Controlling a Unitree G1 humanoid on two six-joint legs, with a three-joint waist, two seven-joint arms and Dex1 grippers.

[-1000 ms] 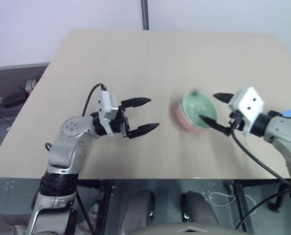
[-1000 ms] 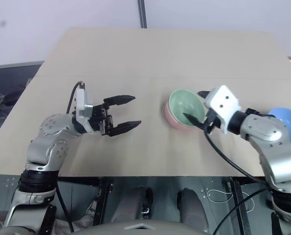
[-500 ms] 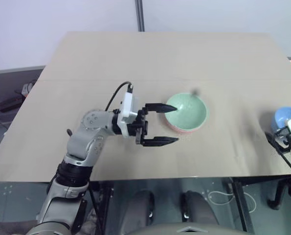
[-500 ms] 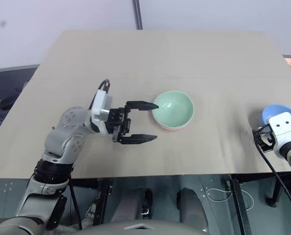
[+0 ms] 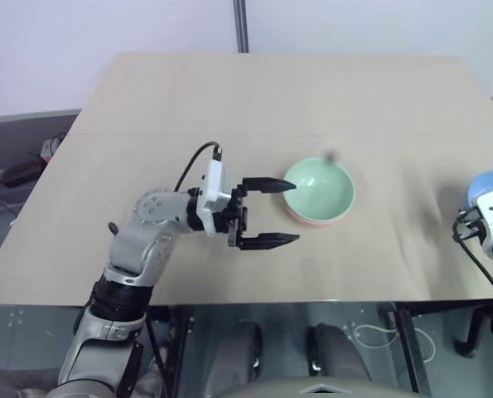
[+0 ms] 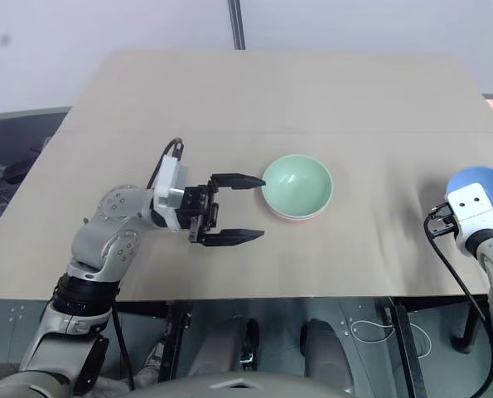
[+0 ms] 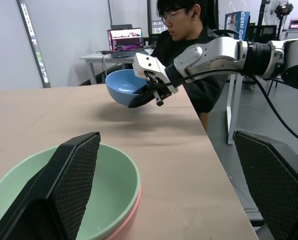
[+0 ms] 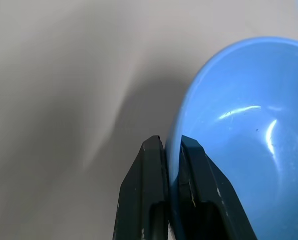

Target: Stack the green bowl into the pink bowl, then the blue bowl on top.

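Note:
The green bowl (image 5: 321, 186) sits nested inside the pink bowl (image 5: 311, 221) in the middle of the table. My left gripper (image 5: 296, 212) is level and open just left of the pair, its far fingertip at the green rim. At the table's right edge my right gripper (image 8: 172, 142) is shut on the rim of the blue bowl (image 8: 239, 130), one finger inside and one outside. In the left wrist view the blue bowl (image 7: 121, 87) is tilted in that grip, with its shadow on the table below.
The tan table (image 5: 229, 99) stretches wide behind and to the left of the bowls. A person (image 7: 189, 30) sits beyond the table's right side, near a desk with a laptop (image 7: 124, 39). The front edge runs close below both grippers.
My right gripper left the green bowl, swung right to the blue bowl and shut on its rim. My left gripper moved right, up to the stacked bowls. The camera shifted slightly.

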